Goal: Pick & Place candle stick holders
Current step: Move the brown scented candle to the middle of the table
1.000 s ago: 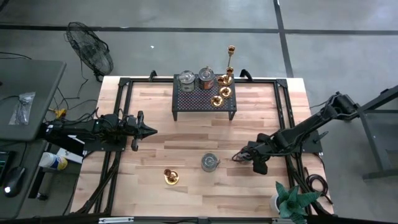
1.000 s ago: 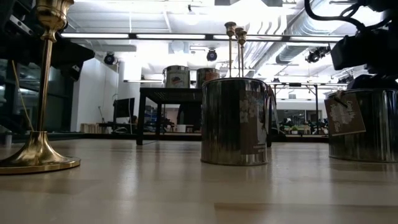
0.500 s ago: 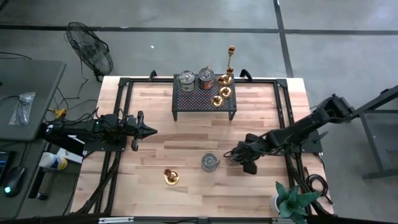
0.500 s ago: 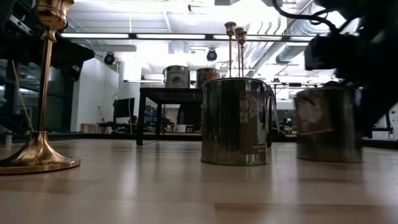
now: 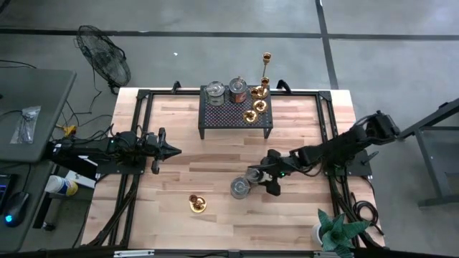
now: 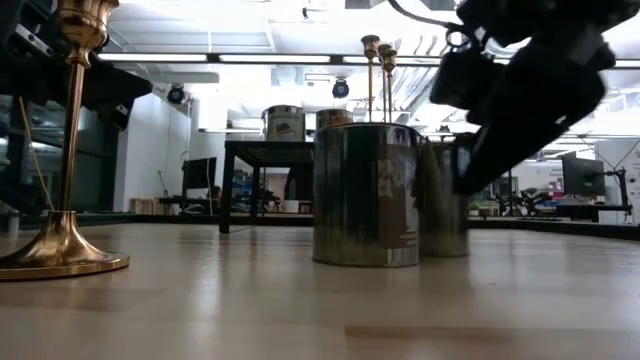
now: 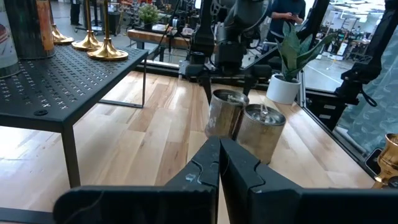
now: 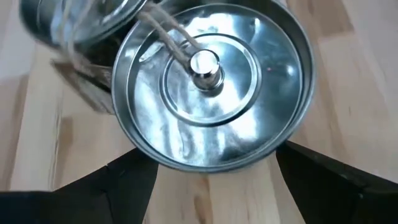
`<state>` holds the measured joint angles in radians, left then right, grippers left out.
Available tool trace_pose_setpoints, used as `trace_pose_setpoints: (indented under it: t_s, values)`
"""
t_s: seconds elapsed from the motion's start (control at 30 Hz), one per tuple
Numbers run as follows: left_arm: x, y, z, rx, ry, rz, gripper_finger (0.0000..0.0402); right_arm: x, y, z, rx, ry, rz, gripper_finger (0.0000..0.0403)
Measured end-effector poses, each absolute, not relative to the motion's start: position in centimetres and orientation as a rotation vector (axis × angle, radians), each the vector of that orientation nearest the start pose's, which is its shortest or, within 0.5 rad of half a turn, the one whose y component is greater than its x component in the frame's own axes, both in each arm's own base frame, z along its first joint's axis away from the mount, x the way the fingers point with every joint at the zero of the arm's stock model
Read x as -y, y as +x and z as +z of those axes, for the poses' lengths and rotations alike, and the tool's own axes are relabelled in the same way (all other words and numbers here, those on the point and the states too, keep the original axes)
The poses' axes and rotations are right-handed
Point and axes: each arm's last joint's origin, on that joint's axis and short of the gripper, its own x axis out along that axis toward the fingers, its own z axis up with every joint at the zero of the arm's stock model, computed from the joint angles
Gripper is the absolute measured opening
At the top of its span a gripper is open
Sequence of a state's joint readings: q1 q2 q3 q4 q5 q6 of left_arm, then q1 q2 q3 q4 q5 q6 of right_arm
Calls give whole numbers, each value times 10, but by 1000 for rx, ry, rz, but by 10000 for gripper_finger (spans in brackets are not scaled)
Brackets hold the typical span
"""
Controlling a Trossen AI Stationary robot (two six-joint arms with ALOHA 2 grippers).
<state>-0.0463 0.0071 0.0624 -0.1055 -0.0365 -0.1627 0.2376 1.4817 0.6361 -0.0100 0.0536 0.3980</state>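
Your left gripper (image 5: 172, 150) waits closed and empty at the left side of the table; your right gripper (image 5: 259, 179) has its fingers spread wide around a silvery cup (image 8: 208, 84), gripping it between them. A second silvery cup (image 5: 240, 188) touches it just ahead; I judge you are in the pushing step, so next lift clear before moving.

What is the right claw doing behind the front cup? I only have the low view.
Observer: The right claw grips the rear cup, one finger on each side.
Operator: Do the cups touch?
Observer: From above, the rear cup sits right beside the front cup; I can't tell whether they touch.
Operator: And the left claw?
Observer: The left claw is shut, waiting over the table's left side.
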Motion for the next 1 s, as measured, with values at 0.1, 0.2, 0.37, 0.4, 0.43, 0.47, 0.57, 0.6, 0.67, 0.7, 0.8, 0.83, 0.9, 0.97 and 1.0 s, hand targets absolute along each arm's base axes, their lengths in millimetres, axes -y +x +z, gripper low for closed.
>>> trace_pose_setpoints:
  t_s: [0.1, 0.2, 0.37, 0.4, 0.43, 0.47, 0.57, 0.6, 0.67, 0.7, 0.8, 0.83, 0.9, 0.97, 1.0]
  values:
    - [3, 94, 174, -51, -161, -5, 1, -57, 269, 148, -834, 232, 1, 316]
    - [3, 94, 174, -51, -161, -5, 1, -52, 281, 148, -806, 210, -2, 316]
    - [3, 94, 174, -52, -161, -5, 1, -43, 303, 151, -762, 170, -9, 316]
    - [3, 94, 174, -51, -161, -6, 1, -42, 306, 151, -757, 164, -11, 316]
    - [3, 94, 174, -51, -161, -6, 1, -40, 310, 151, -752, 155, -12, 316]
    - [3, 94, 174, -51, -161, -5, 1, -39, 313, 151, -745, 147, -11, 316]
    - [3, 94, 174, -51, -161, -5, 1, -36, 324, 153, -721, 129, -13, 316]
    - [3, 94, 174, -51, -161, -5, 1, -35, 328, 154, -713, 123, -14, 316]
    - [3, 94, 174, -51, -161, -6, 1, -32, 336, 156, -703, 115, -17, 316]
    - [3, 94, 174, -51, -161, -5, 1, -31, 340, 156, -701, 111, -19, 316]
    - [3, 94, 174, -51, -161, -5, 1, -29, 354, 156, -687, 87, -18, 316]
    - [3, 94, 174, -50, -161, -5, 1, -28, 358, 157, -682, 78, -17, 316]
    - [3, 94, 174, -51, -161, -5, 1, -26, 367, 158, -673, 78, -20, 316]
    - [3, 94, 174, -51, -161, -6, 1, -23, 375, 158, -661, 82, -26, 316]
    - [3, 94, 174, -51, -161, -5, 1, -22, 380, 158, -655, 85, -30, 316]
